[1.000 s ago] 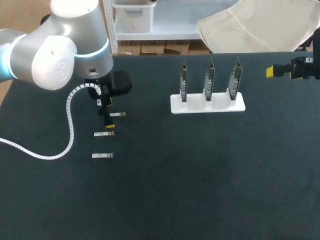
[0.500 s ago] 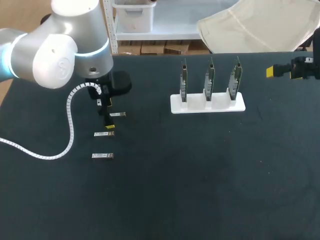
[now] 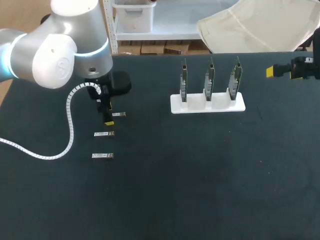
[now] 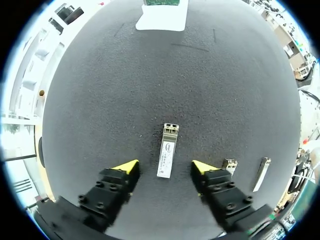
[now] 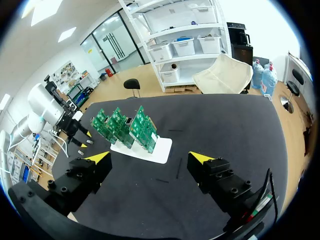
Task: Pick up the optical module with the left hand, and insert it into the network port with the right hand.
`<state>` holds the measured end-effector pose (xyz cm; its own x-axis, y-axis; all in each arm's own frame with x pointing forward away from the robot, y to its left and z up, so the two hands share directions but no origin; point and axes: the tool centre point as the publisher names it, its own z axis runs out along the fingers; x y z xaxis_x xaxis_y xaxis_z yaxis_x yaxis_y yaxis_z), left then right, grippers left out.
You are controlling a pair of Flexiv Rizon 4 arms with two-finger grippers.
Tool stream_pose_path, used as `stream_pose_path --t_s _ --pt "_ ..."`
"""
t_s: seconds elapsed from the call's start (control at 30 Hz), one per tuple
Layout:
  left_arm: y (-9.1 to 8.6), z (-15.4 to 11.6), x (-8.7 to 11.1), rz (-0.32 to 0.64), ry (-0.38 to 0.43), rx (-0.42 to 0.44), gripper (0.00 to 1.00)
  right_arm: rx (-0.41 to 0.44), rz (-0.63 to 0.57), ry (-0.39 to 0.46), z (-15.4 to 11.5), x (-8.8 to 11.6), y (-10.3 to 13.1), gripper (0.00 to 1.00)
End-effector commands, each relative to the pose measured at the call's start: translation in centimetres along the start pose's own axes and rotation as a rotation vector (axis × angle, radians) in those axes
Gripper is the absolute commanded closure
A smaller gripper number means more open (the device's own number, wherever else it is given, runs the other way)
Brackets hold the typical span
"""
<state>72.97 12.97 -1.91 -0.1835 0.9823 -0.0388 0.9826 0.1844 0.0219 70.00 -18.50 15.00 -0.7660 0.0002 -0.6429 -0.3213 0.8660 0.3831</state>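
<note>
Now at left gripper (image 4: pixel 165 167): fingers spread wide, low over dark table (image 3: pixel 200 190). Straddles near end of optical module (image 4: pixel 167 151), which lies flat between yellow tips; touches neither side. Spare modules (image 3: pixel 104 134) just beside it, in row on table, apart from each other. Farther ahead, white stand (image 3: pixel 207 103) with three upright circuit boards (image 3: pixel 209 75). At right gripper (image 5: pixel 150 157): released, holds nothing, hangs near table's far right corner, well apart from stand.
</note>
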Motion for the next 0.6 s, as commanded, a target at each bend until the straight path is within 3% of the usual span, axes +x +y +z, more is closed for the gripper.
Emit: stream_pose_path --t_s 0.03,0.6 --pt "-0.1 0.1 0.1 0.000 -0.002 0.002 1.00 0.000 0.000 0.000 0.0 0.0 0.0 0.00" --pt "-0.4 -0.9 0.7 -0.041 -0.032 -0.014 1.00 0.000 0.000 0.000 0.0 0.0 0.0 0.00"
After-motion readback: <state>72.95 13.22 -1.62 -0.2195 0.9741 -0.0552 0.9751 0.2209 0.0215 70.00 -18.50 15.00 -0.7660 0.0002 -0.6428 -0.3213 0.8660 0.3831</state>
